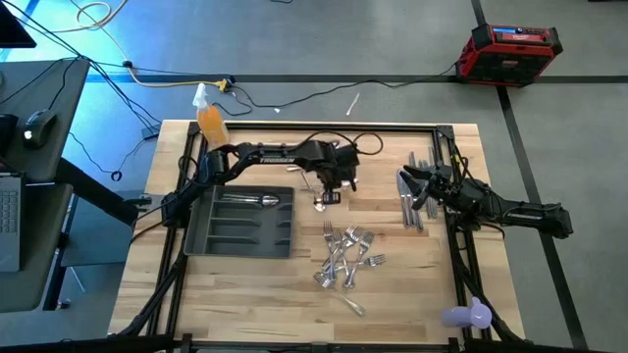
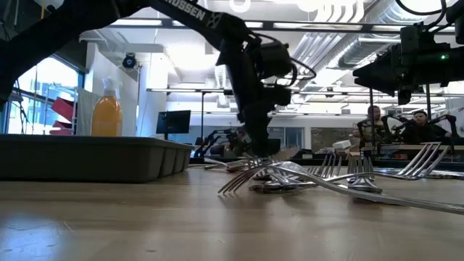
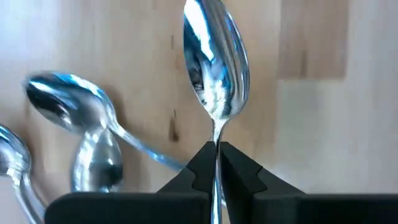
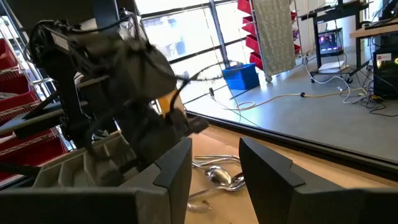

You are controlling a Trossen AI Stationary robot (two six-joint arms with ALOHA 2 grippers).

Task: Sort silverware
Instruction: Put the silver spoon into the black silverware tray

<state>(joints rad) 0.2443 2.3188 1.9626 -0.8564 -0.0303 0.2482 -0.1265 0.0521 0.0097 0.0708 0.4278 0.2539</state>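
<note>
My left gripper (image 1: 329,191) hangs over the middle of the table, just right of the dark grey tray (image 1: 240,235), and is shut on a shiny spoon (image 3: 214,62). One spoon (image 1: 260,199) lies in the tray's far compartment. More spoons (image 3: 93,143) lie on the wood below the gripper. A heap of forks (image 1: 345,260) lies nearer the front edge, and knives (image 1: 410,204) lie at the right. My right gripper (image 1: 404,186) waits open and level beside the knives, holding nothing. My left gripper pinches the spoon's handle (image 3: 217,134) just behind the bowl, between its two fingertips (image 3: 242,168). The fingers come from above, slanting steeply down, and lie along the handle. The bowl sticks out past the fingertips, over the wood; the rest of the handle runs back between the fingers.
An orange bottle (image 1: 211,123) stands at the table's far left corner and a purple object (image 1: 469,314) at the near right corner. Black frame bars (image 1: 456,245) run along the table's edges. Bare wood lies in front of the tray.
</note>
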